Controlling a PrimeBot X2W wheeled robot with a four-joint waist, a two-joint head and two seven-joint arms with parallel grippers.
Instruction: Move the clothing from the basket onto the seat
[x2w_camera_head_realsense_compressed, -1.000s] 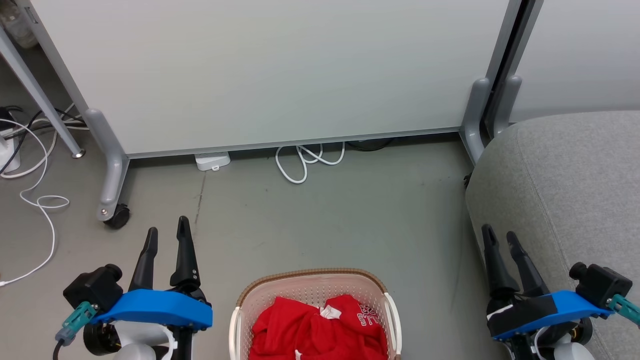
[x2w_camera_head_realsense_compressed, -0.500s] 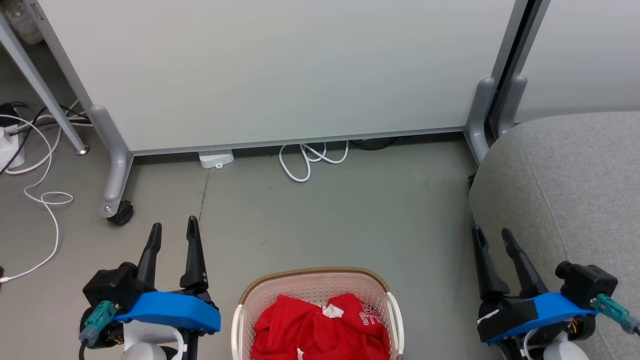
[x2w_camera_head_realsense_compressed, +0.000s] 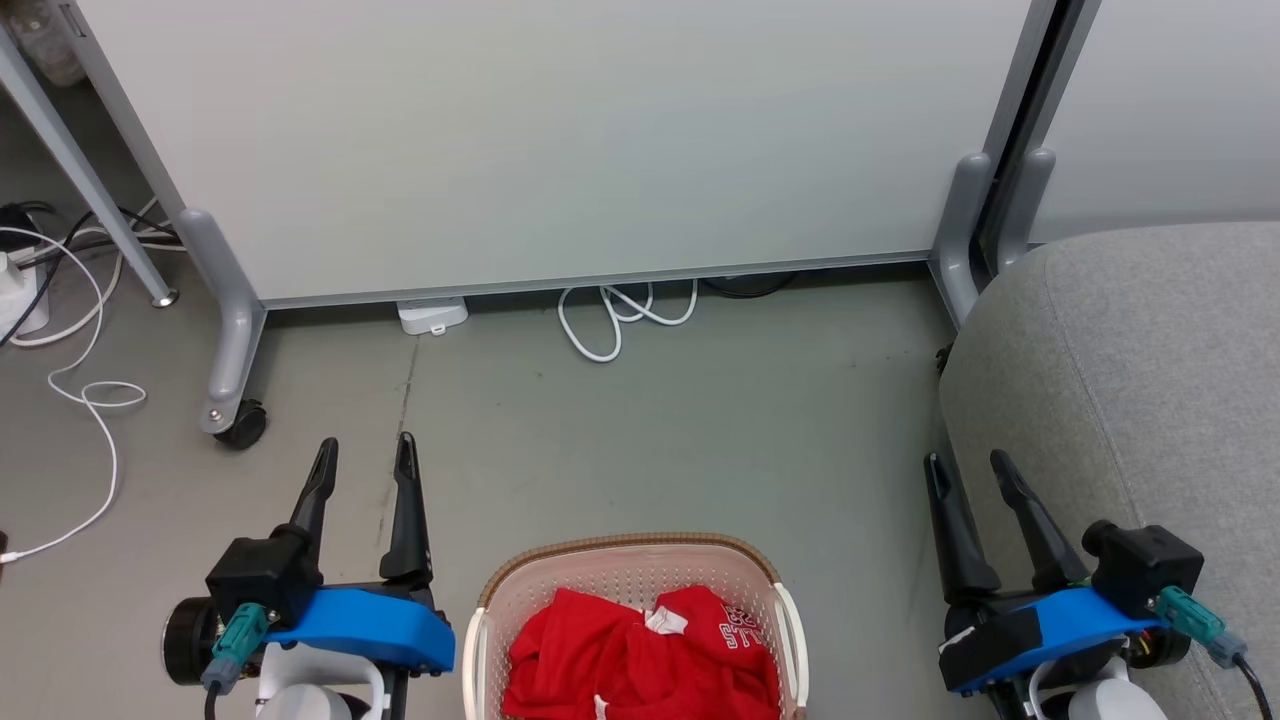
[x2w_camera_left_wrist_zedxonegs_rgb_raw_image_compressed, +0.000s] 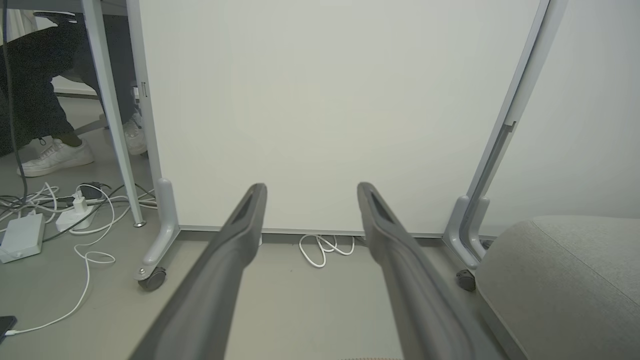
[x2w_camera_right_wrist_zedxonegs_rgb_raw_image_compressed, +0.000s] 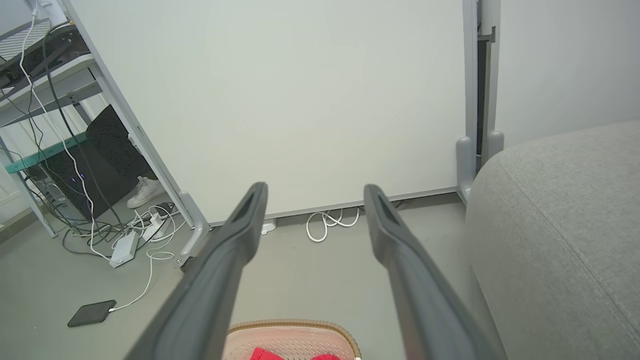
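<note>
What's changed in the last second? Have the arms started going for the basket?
Both arms edged inward toward the basket: the left gripper shifted right in the head view and the right gripper shifted left. The head camera also shifted slightly. Nothing was taken hold of: both grippers stay open and empty. The clothing lies in the basket as before, and the seat has not moved.

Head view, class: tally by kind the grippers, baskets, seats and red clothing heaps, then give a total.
grippers: 2, left gripper and right gripper
basket: 1
seat: 1
red clothing heap: 1
total: 5
</note>
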